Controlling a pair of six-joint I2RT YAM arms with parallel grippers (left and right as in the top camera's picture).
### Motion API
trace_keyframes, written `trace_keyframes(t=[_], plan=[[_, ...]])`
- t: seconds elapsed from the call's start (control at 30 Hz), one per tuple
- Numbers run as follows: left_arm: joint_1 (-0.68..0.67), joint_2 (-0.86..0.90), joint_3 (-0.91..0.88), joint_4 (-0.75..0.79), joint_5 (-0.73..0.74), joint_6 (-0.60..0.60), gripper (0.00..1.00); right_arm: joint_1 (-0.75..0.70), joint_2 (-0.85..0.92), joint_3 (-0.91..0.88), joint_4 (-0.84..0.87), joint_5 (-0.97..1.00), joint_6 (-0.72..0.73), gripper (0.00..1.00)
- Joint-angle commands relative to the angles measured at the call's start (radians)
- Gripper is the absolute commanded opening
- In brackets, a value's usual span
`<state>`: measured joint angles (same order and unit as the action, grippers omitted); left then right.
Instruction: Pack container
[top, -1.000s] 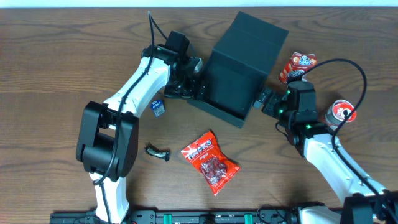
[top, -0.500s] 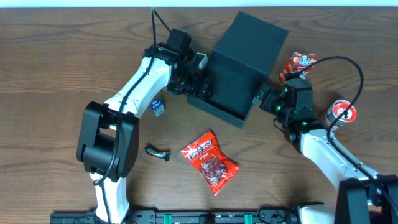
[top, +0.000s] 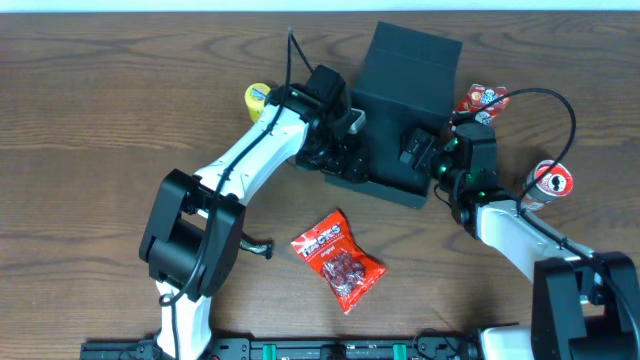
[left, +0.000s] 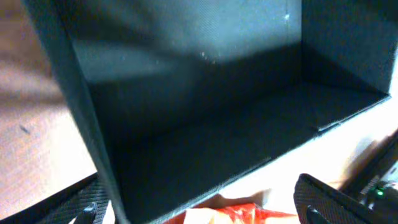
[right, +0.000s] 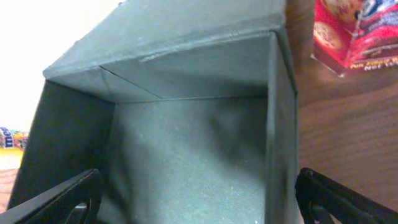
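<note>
The container (top: 405, 75) is found at the far middle of the table (top: 90, 110), judged stiff, light, matte; its wall rims are best pinched. Left gripper (top: 350, 152) and right gripper (top: 418, 150) are spread at its mouth, nothing grasped. Counted: 1 container, 1 red bag (top: 338, 262), 1 red pack (top: 484, 101), 1 can (top: 550, 180), 1 yellow item (top: 258, 97)

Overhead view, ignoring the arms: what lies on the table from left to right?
Yellow snack pack → red snack bag → dark box → red cookie pack → small red-and-white can. The small dark object is left out, since it sits level with the yellow pack.
</note>
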<state>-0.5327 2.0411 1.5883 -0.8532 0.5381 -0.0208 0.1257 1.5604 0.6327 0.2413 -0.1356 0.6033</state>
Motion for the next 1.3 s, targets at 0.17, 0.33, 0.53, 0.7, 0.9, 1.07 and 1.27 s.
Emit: trace_keyframes(t=[0.17,0.33,0.53,0.7,0.9,1.07,1.27], plan=[[-0.019,-0.04,-0.003,-0.089,0.005,-0.072,0.95,-0.006,0.005,0.0,0.04,-0.005,0.013,0.99],[-0.069,-0.098,-0.003,-0.085,-0.087,-0.072,0.95,-0.006,0.007,0.0,0.066,-0.038,0.014,0.99],[-0.066,-0.108,-0.003,-0.068,-0.221,-0.044,0.95,-0.006,0.007,0.0,0.081,-0.055,0.013,0.99],[-0.029,-0.107,-0.003,-0.041,-0.233,-0.001,0.95,-0.006,0.007,0.0,0.085,-0.056,0.013,0.99],[-0.003,-0.082,-0.005,0.045,-0.211,0.056,0.95,-0.006,0.007,0.0,0.091,-0.056,0.013,0.99],[-0.009,-0.067,-0.014,0.072,-0.156,0.072,0.95,-0.006,0.007,0.0,0.109,-0.056,0.014,0.99],[-0.011,-0.066,-0.092,0.137,-0.152,0.085,0.95,0.007,0.009,0.0,0.141,-0.056,0.013,0.99]])
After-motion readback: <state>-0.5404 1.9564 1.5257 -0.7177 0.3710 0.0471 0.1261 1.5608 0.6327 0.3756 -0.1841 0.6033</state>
